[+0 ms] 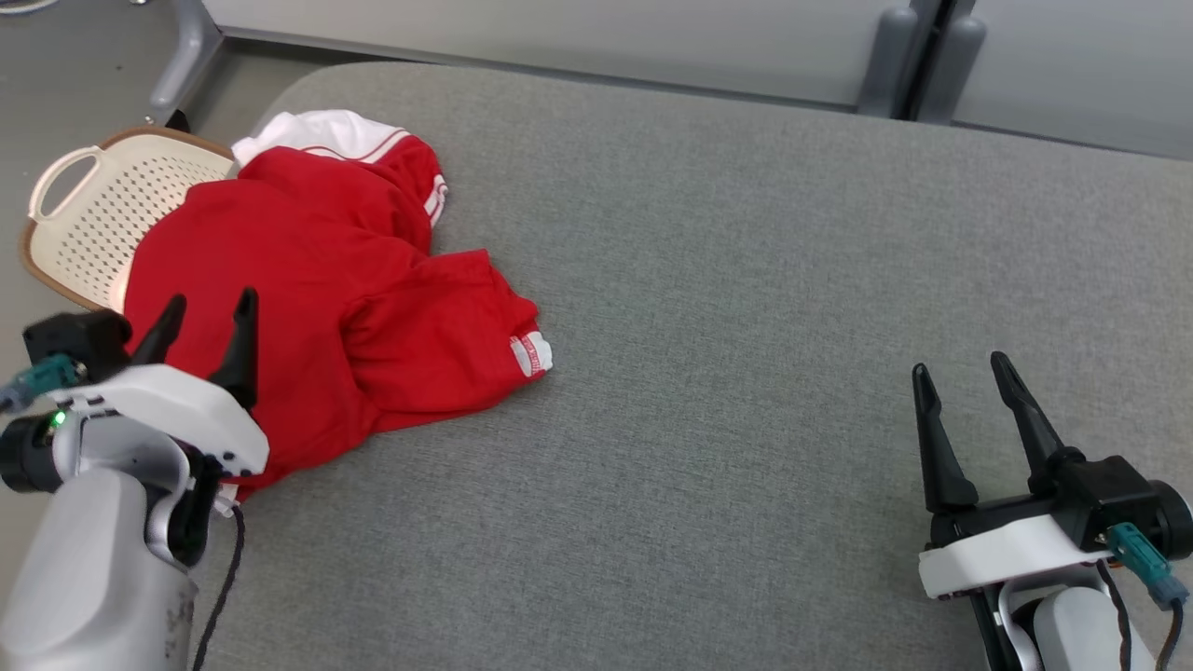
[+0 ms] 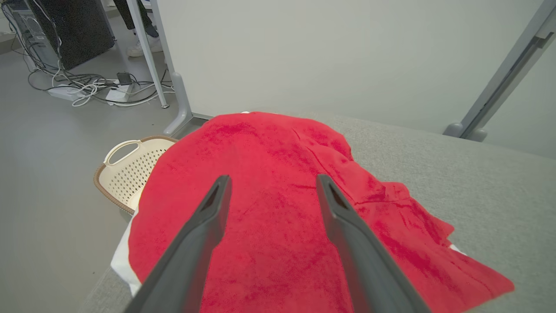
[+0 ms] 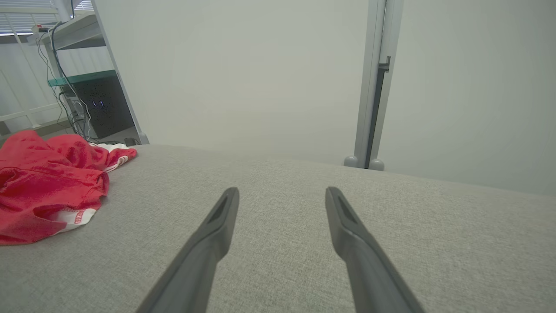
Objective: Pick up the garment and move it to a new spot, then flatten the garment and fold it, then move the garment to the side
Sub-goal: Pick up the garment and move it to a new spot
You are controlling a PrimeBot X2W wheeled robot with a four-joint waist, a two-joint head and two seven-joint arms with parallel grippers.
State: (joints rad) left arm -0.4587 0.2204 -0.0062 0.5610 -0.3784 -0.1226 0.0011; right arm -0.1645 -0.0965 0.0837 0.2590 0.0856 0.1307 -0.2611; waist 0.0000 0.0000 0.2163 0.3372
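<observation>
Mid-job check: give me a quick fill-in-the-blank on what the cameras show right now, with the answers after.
1. The garment is mostly ____, with white trim.
2. The left gripper points at the garment with its jaws ____.
3. In the head view, the cream basket sits at the garment's ____ side.
4. The right gripper, over the grey surface, holds ____.

Missing words: red; open; left; nothing.
</observation>
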